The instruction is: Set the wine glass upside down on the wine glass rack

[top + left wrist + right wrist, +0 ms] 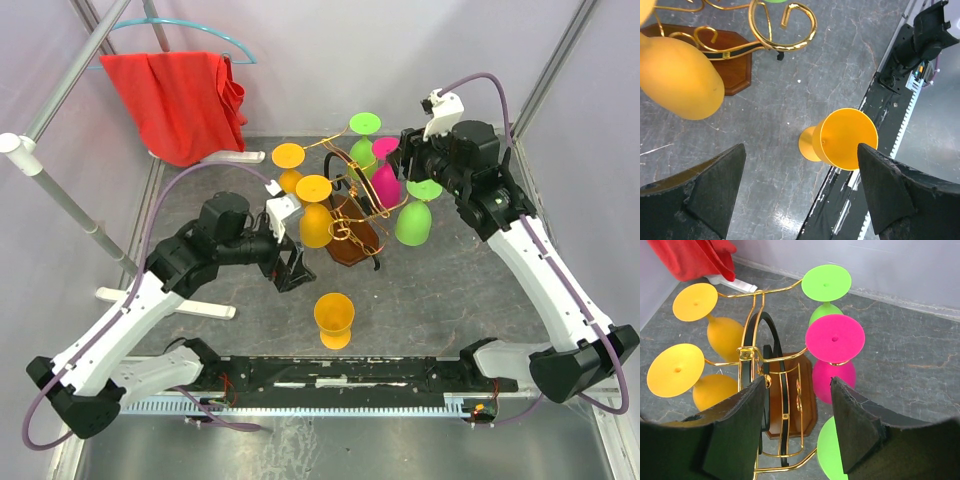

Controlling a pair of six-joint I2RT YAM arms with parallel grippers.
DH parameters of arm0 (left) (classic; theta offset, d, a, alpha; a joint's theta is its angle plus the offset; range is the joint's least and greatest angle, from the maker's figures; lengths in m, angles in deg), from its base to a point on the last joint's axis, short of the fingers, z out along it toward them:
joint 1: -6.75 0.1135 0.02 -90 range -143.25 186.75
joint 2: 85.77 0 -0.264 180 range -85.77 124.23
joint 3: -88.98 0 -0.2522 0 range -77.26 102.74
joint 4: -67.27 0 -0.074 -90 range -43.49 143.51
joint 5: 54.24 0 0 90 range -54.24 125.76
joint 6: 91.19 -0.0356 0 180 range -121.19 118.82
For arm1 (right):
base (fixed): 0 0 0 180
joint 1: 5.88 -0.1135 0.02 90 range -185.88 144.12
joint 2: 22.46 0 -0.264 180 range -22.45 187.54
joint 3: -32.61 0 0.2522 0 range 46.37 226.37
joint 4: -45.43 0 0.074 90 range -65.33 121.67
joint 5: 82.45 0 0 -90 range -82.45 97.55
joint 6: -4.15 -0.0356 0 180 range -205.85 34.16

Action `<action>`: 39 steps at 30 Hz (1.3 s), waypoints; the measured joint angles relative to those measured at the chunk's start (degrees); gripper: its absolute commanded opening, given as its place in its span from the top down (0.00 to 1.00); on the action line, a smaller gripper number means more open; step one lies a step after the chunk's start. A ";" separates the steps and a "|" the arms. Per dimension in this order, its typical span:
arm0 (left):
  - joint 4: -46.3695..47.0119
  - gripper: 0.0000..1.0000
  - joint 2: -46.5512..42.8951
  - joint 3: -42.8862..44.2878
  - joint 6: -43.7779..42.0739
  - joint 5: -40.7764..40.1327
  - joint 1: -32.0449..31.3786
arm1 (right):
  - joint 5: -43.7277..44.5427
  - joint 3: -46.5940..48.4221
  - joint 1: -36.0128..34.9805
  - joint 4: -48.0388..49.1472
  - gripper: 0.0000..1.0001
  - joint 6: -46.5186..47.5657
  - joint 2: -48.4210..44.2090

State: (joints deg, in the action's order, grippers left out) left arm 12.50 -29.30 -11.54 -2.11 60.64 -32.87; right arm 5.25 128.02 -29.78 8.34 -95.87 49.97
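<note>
Wine glass [334, 318] on table [450, 300] before rack [356, 241]

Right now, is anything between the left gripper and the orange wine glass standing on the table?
Nothing visible is. The left gripper is open, with only bare grey table between it and the orange wine glass; an orange glass hanging on the gold wire rack sits aside.

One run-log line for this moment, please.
rack: five glasses hung upside down | orange glass: upright on table, loose | left end effector: open, empty | right end effector: open, empty, at rack
</note>
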 measured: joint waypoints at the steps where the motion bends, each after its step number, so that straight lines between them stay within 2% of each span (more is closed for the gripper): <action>1: 0.04 0.02 0.11 -0.22 0.11 0.09 -0.31 | 0.07 0.00 0.00 -0.07 0.37 0.00 0.04; 9: 0.17 0.03 3.43 -1.44 0.76 -2.71 -6.08 | 1.51 0.00 0.00 -1.16 0.38 0.24 0.07; 18: 0.42 0.05 8.46 -2.12 1.75 -9.62 -11.72 | 2.45 0.00 0.00 -1.18 0.38 0.48 0.07; 28: 0.63 0.09 13.33 -2.49 1.79 -14.03 -16.24 | 2.84 0.00 0.00 -1.31 0.37 2.05 0.02; 33: 0.70 0.19 15.02 -3.04 1.79 -16.85 -17.64 | 2.97 0.00 0.00 -1.62 0.37 2.89 -0.22; 39: 0.63 0.47 16.70 -3.21 1.84 -19.02 -18.64 | 3.02 0.00 0.00 -1.62 0.37 3.45 -0.48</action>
State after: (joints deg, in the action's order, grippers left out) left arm 13.13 -12.60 -14.76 -0.28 41.63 -51.51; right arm 8.26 128.02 -29.78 6.72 -92.41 49.49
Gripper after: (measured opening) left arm 0.651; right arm 0.626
